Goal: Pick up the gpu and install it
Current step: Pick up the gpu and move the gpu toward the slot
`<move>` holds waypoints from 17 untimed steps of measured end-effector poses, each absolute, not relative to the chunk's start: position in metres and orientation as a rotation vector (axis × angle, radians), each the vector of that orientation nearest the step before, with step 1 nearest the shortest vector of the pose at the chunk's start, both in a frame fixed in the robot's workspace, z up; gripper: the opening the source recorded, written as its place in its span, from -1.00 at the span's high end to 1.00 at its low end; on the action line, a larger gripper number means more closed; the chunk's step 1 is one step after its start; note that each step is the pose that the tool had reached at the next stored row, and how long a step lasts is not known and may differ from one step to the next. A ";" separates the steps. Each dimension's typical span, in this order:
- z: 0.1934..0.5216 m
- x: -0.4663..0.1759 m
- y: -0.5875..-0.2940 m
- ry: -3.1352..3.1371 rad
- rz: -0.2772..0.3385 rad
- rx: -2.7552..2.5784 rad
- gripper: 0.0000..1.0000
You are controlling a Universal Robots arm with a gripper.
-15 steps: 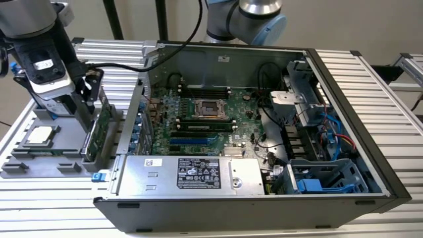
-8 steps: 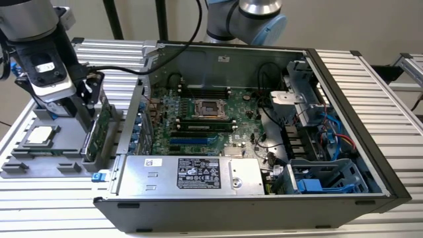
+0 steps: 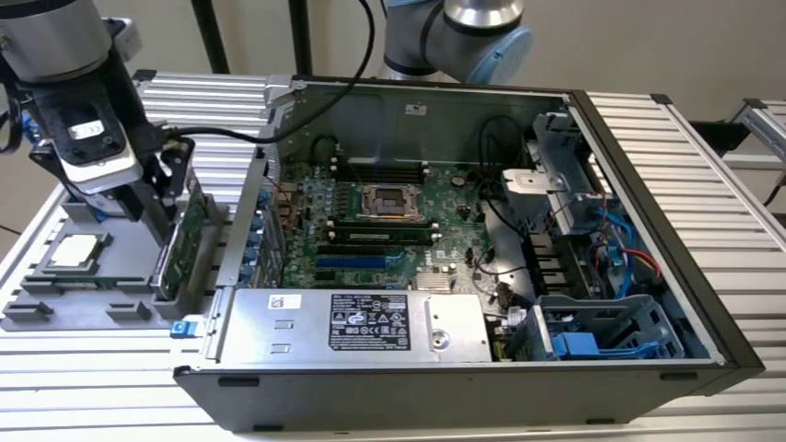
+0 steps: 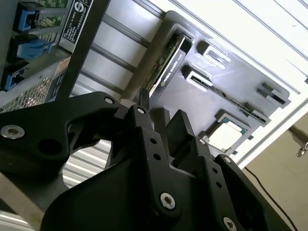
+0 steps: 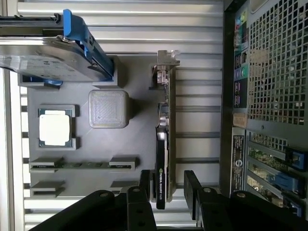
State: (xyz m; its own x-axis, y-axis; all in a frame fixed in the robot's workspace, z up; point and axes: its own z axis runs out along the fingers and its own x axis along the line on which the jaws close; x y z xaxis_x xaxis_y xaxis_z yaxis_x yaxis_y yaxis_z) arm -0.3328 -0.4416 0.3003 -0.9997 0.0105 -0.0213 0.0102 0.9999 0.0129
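1. While the hand (image 5: 168, 179) hangs over the gpu (image 5: 163, 130), its fingers (image 5: 192, 185) stand apart, one on each side of the card, gripping nothing.
2. The gpu stands on edge in a slot of the grey tray (image 5: 139, 120), along the tray edge nearest the case (image 3: 406, 401). The tray lies on the table (image 3: 74, 405), by the table edge at the exterior view's left.
3. In the first wrist view the fingers seem to flank the cooler end, but are over about the card's middle. A grip there would likely keep the bracket end from sagging or swinging on lifting.
4. The gaps on the two sides look unequal in that view. I judge one pad could meet the card first and push it askew in its slot, or shift the tray.
5. If the card binds in the slot, the tray may come up with it.
6. Pads closing on the cooler rather than on bare card might slip or strain it.
7. The case wall stands just beside the tray, so a tilted card could clip it, the bracket most likely.
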 end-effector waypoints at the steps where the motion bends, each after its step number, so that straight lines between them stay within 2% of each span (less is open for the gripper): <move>1: 0.300 -0.333 -0.442 3.121 0.020 0.016 -1.00; 17: 0.291 -0.333 -0.442 3.121 0.012 0.016 -1.00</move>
State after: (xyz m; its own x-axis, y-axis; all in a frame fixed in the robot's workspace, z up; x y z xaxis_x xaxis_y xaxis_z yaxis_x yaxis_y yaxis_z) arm -0.3327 -0.4417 0.2914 -0.9997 0.0103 -0.0207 0.0102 0.9999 0.0081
